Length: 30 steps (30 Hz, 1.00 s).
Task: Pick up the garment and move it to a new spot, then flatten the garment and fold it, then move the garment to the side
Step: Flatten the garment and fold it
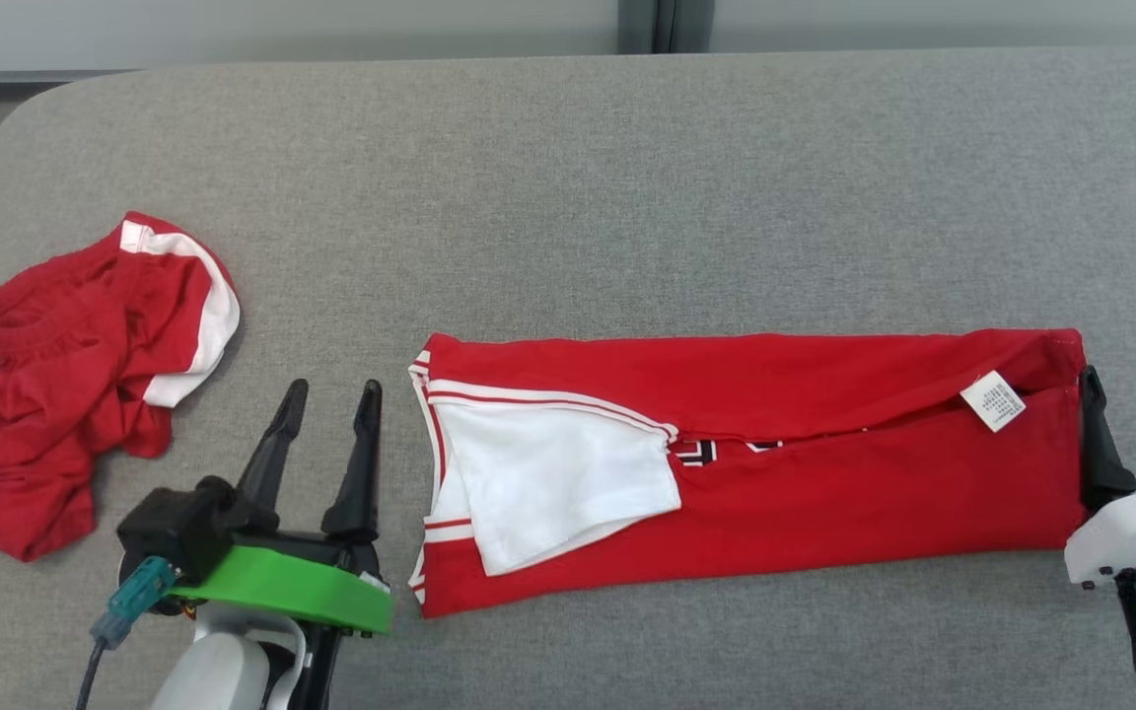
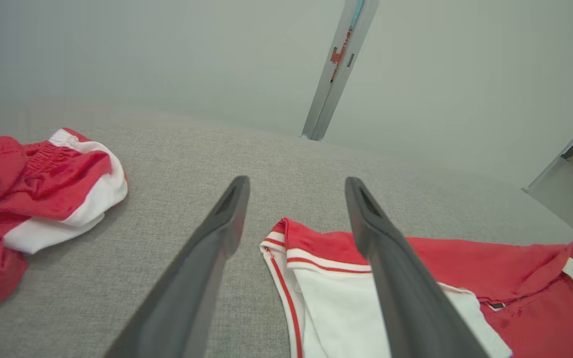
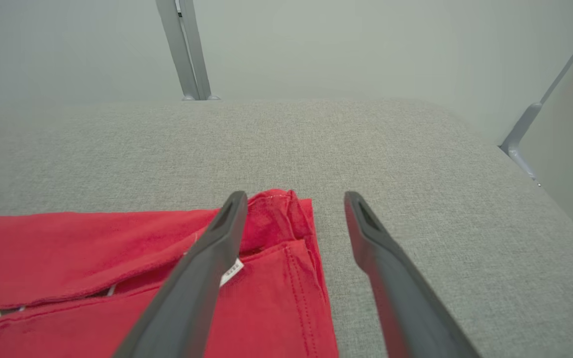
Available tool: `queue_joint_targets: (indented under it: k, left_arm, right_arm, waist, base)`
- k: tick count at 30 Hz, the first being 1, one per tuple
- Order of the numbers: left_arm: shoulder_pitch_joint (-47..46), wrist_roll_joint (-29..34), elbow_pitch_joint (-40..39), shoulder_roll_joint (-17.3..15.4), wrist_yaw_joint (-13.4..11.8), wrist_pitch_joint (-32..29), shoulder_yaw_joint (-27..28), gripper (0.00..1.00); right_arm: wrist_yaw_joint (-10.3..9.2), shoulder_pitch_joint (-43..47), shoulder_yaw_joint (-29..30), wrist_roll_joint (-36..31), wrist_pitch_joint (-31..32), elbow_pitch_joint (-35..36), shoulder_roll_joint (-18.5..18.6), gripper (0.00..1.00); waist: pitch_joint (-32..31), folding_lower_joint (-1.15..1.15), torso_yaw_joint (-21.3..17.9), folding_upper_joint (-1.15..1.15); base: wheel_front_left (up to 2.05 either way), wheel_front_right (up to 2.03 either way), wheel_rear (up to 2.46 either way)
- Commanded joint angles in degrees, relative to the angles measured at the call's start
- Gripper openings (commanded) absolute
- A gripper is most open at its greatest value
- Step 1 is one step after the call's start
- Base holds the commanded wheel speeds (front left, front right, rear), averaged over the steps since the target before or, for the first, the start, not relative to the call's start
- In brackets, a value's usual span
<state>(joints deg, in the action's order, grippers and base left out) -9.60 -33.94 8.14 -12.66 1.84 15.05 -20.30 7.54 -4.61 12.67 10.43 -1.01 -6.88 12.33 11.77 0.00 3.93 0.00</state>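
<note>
Red jersey (image 1: 824,493) (image 2: 465,263) (image 3: 92,258): lies flat on the grey cloth-covered table (image 1: 627,197), folded lengthwise into a long strip running left to right across the near half. The far long edge is turned over toward the middle. A white panel (image 1: 548,473) with red-striped trim lies on top at the strip's left end. A small white label (image 1: 992,399) (image 3: 232,271) shows near the right end. Dark lettering is partly visible at the centre fold and is not legible.

Left hand (image 1: 331,394) (image 2: 296,186): fingers spread wide, holding nothing, positioned just beside the jersey's left end over bare table.

Right hand (image 1: 1132,385) (image 3: 294,199): fingers spread wide, holding nothing. Its left finger stands at the jersey's right edge, and contact cannot be confirmed. Its right finger is over bare table.

Shorts (image 1: 65,394) (image 2: 33,189): red with white stripes, crumpled in a heap at the table's left edge, well apart from the jersey.
</note>
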Motion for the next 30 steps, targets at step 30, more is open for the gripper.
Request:
queue_joint_targets:
  k: [30]
  left_arm:
    - [0.5, 13.5, 4.5, 8.1, 5.6, 0.1, 16.2, 1.00]
  right_arm:
    - [-0.09, -10.6, 6.4, -2.5, 12.9, -7.3, -7.1, 1.00]
  waist:
    - [-0.8, 0.00, -1.3, 0.00]
  base:
    - [0.00, 0.00, 0.00]
